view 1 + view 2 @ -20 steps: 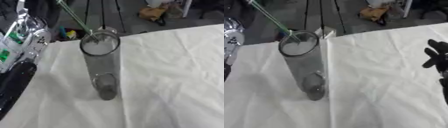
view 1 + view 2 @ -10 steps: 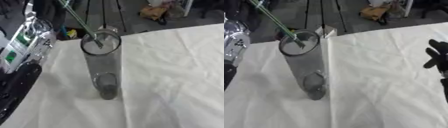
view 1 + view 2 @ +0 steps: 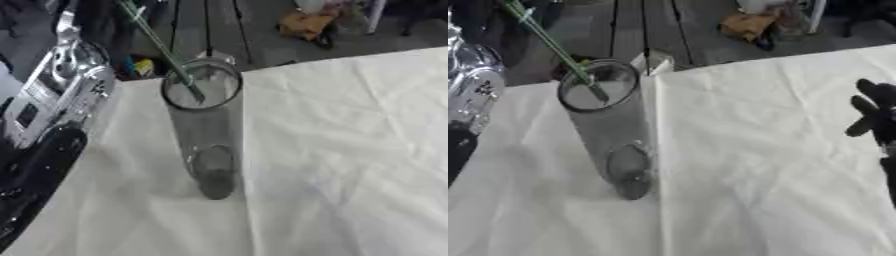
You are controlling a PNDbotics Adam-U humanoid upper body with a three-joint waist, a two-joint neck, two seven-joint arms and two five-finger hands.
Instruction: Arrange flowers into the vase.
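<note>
A tall clear glass cylinder vase (image 3: 207, 132) stands upright on the white cloth-covered table (image 3: 350, 150), near the table's far left edge. A thin green flower stem (image 3: 162, 47) slants down from beyond the vase's far-left side, and its lower end is seen inside the vase's mouth, resting against the inner wall. The bloom and the upper part of the stem run out of view above the vase, so it cannot be told what holds them.

To the left of the vase, the silver and black left arm (image 3: 52, 100) is seen; its hand lies outside both views, so the state of those fingers cannot be told. Well to the right of the vase, the black right hand (image 3: 874, 115) is shown at the edge of the right eye view, fingers spread and relaxed, with nothing grasped.

The step in hand is judged to be the lowering of the stem into the vase. It would be done best if the stem were slid down along the inner wall until its end met the base, and let go only then. Sideways pressure on the rim should be avoided, since so tall and narrow a vase is likely to tip easily.
</note>
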